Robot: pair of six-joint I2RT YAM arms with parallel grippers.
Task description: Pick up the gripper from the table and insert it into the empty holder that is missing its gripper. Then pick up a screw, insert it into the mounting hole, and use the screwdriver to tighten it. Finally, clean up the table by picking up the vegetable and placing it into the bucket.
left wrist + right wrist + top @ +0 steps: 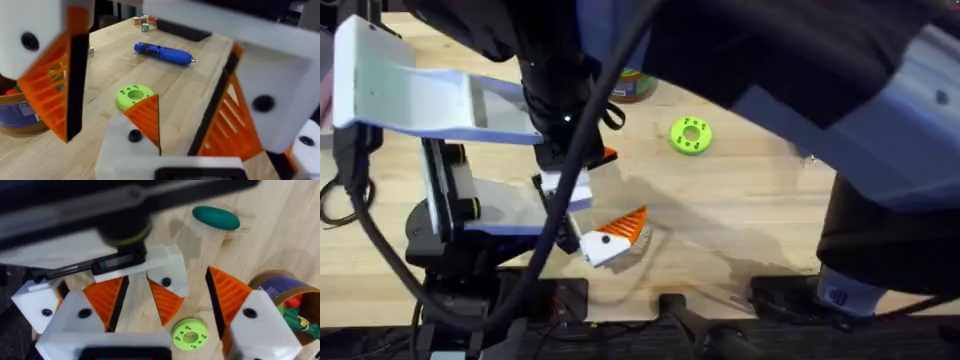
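The orange wedges on white blocks are the fingers of my own grippers. My left gripper [145,95] is open, its orange pads [50,85] wide apart. My right gripper [167,305] is open too, and a finger of my left gripper shows between its pads [227,297]. The blue screwdriver [162,52] lies farther off on the table. The green oval vegetable [216,217] lies on the wood. The bucket [290,295] [20,115] holds red and green items. The screw is out of view.
A green round disc with holes [690,135] [134,95] [190,335] lies on the table. White and blue links of my arms show at the left. Small toy blocks [144,22] sit at the far table edge. Both arms loom dark and blurred under the overhead camera.
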